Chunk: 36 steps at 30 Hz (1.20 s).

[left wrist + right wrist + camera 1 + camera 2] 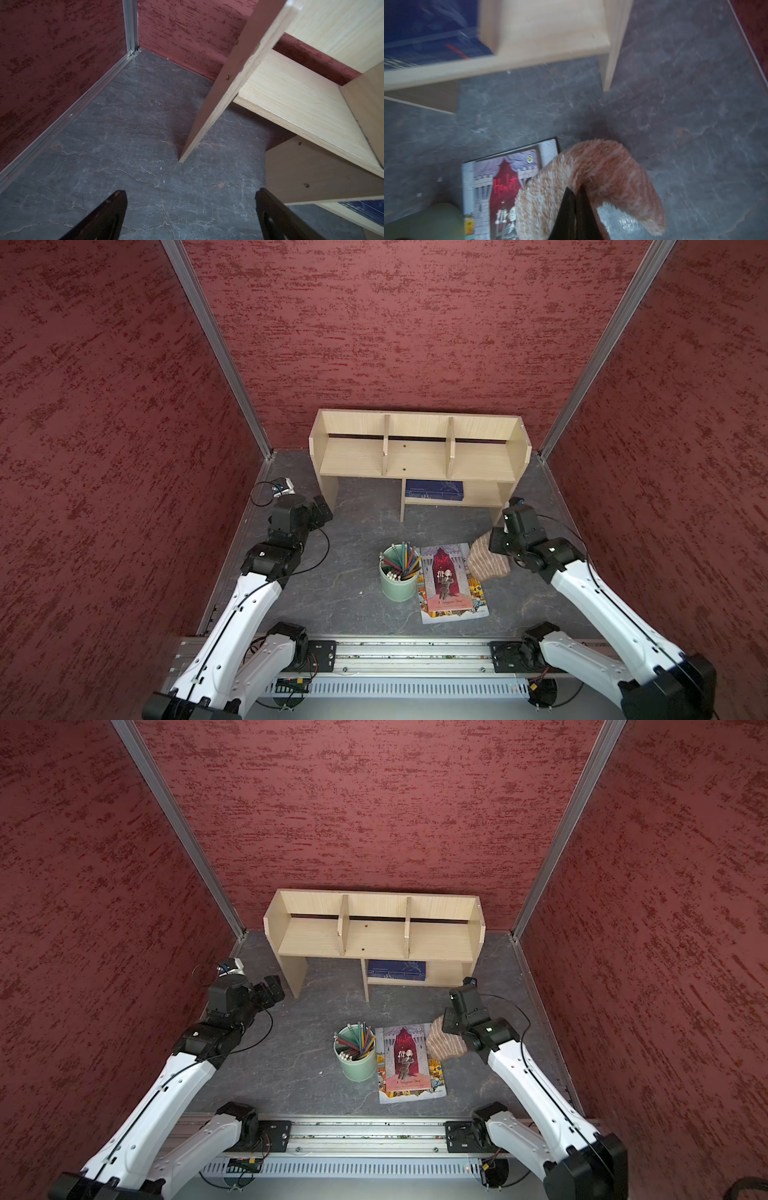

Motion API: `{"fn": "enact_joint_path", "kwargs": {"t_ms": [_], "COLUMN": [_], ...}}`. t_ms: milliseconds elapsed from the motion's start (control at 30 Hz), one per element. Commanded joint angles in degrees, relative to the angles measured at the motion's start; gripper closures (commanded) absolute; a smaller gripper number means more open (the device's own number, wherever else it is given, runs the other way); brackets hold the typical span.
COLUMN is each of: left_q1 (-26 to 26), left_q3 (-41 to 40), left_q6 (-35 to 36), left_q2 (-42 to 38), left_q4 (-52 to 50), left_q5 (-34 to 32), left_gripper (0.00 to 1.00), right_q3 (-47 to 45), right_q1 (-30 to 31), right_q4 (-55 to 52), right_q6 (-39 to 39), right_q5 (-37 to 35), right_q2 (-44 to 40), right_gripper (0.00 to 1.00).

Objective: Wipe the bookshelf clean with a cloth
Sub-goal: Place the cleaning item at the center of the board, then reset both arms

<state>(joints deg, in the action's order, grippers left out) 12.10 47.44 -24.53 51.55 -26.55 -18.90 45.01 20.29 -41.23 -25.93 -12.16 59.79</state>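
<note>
Ahead of the right gripper (575, 192) the bookshelf (415, 458) is found, long axis crosswise. The cloth (602, 166) is pinched between its closed jaws, so this arm is favoured; left gripper (190, 194) spread wide, empty.

The bookshelf (415, 458) is made of pale, smooth, matt wood grain. The cloth (591, 172) is seen as soft, shaggy pile. The counter (357, 539) under the bookshelf is finished like matt grey veined stone. The book (451, 580) in front of the bookshelf is covered in printed paper.
</note>
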Motion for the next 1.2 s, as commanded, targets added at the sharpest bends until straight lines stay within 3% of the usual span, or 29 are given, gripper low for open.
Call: {"fn": "enact_joint_path", "kwargs": {"t_ms": [0, 33, 67, 133, 167, 300, 433, 533, 600, 667, 733, 833, 900, 933, 1100, 1167], "left_q1": [-0.56, -0.64, -0.8, -1.33, -1.78, -4.45, -7.44, -9.94, -10.98, -11.45, -11.76, -12.03, -12.35, -12.5, -12.76, -12.45], "left_q3": [-0.96, -1.07, -1.01, -0.56, -0.43, -1.57, -6.9, -12.22, -14.99, -18.59, -20.51, -22.75, -24.37, -25.0, -24.76, -27.08], "left_q6": [-1.23, -0.64, -0.04, 2.23, 2.95, 5.14, 7.22, 9.18, 9.41, 10.11, 12.16, 16.86, 17.14, 17.38, 23.26, 24.21], "left_q2": [2.75, 3.71, 4.94, 7.14, 7.98, 10.11, 11.43, 13.81, 16.26, 18.73, 21.46, 27.12, 29.24, 29.87, 33.76, 36.66], "left_q4": [3.09, 3.61, 4.2, 6.05, 6.99, 14.5, 25.52, 34.6, 38.89, 45.78, 51.76, 63.41, 68.36, 70.14, 74.79, 80.86], "left_q5": [-7.98, -9.33, -10.55, -11.92, -12.67, -15.09, -15.53, -13.22, -12.66, -11.99, -10.07, -5.92, -3.54, -1.86, 13.23, 12.75], "left_gripper": [0.0, 0.0, 0.0, 0.0, 0.0, 0.0, 0.0, 0.0, 0.0, 0.0, 0.0, 0.0, 0.0, 0.0, 0.0, 0.0], "right_q3": [-0.18, -0.19, -0.08, 0.85, 1.69, 6.03, 8.62, 4.98, 0.04, -5.28, -9.13, -15.88, -19.01, -17.77, -23.21, -24.23], "right_q1": [-0.69, -0.75, -0.75, -0.7, -0.7, -0.82, -0.8, -0.8, -0.98, -2.45, -5.49, -12.16, -14.46, -14.6, -16.87, -17.33], "right_q4": [5.82, 6.3, 6.61, 6.45, 6.03, 3.16, 2.75, 12.15, 20.43, 33.32, 44.68, 55.87, 65.99, 65.48, 88.82, 97.32], "right_q6": [-3.6, -3.52, -3.4, -2.92, -2.63, -2.08, -2.91, 7.85, 12.71, 19.21, 21.41, 16.6, 17.58, 18.51, 24.53, 26.03], "right_q5": [-3.62, -3.58, -3.8, -4.64, -5.47, -12.26, -25.64, -30.74, -38.77, -42.74, -41.32, -33.29, -29.44, -28.7, -1.68, 2.45], "right_q2": [3.2, 3.92, 4.04, 3.18, 2.76, -0.37, -4.94, -6.53, -5.25, -2.53, 1.11, 7.26, 14.16, 16.34, 22.2, 28.73], "right_gripper": [0.77, 0.59, 0.47, 0.05, 0.02, 0.02, 0.02, 0.02, 0.02, 0.02, 0.02, 0.02, 0.02, 0.02, 0.02, 0.02]}}
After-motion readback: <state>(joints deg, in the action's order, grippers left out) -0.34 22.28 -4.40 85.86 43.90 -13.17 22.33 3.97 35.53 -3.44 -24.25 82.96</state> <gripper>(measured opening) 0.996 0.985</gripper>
